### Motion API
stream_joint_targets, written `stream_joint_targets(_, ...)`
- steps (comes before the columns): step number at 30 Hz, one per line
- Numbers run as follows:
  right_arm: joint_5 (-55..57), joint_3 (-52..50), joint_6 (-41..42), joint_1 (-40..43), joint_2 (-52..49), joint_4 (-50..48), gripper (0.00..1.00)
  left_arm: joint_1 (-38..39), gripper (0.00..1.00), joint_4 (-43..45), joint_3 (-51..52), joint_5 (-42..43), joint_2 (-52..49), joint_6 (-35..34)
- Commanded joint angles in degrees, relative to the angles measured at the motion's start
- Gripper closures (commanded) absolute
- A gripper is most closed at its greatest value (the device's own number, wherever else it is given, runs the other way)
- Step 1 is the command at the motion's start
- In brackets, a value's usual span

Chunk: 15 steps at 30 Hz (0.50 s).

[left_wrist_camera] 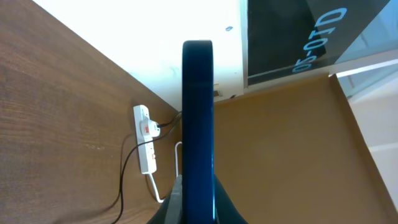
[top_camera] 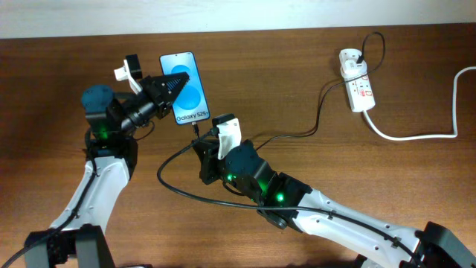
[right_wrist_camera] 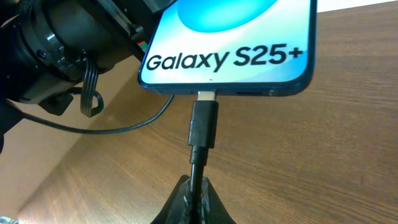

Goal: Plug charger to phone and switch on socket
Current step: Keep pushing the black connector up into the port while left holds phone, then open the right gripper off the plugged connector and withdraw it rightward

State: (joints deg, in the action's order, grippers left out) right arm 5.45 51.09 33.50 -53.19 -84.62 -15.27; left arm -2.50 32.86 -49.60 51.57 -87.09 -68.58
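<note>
My left gripper (top_camera: 172, 80) is shut on the phone (top_camera: 186, 89), holding it by one long edge with its blue screen facing up. Seen edge-on, the phone (left_wrist_camera: 198, 124) rises from between the left gripper's (left_wrist_camera: 198, 208) jaws. My right gripper (right_wrist_camera: 198, 193) is shut on the charger's thin black cable just behind its plug (right_wrist_camera: 204, 124). The plug's tip sits at the port in the phone's (right_wrist_camera: 230, 50) bottom edge, with a sliver of metal showing. The socket (top_camera: 357, 82) lies at the far right, a black plug in its far end.
The charger cable (top_camera: 186, 190) loops across the wooden table in front of my right arm and runs back to the socket (left_wrist_camera: 145, 140). A thick white lead (top_camera: 416, 134) curves from the socket to the right edge. My left arm (right_wrist_camera: 56, 43) is close beside the phone.
</note>
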Motion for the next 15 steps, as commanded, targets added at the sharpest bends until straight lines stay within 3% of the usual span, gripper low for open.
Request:
stream_joint_targets(1,1.0,0.6,0.2,1.1,-0.3,-1.2,0.96,1.3,1.0,0.4,-0.7,4.9,1.5,2.8)
stream_joint_targets(6,1.2,0.6,-0.6,1.2,0.2,0.4,0.96,1.3,1.0,0.4,-0.7,8.3,1.5,6.6)
stream_joint_targets(15,3.4,2.7,-1.7,1.2,0.3,0.0,0.96,2.7,1.0,0.3,-0.7,12.7,1.5,7.4)
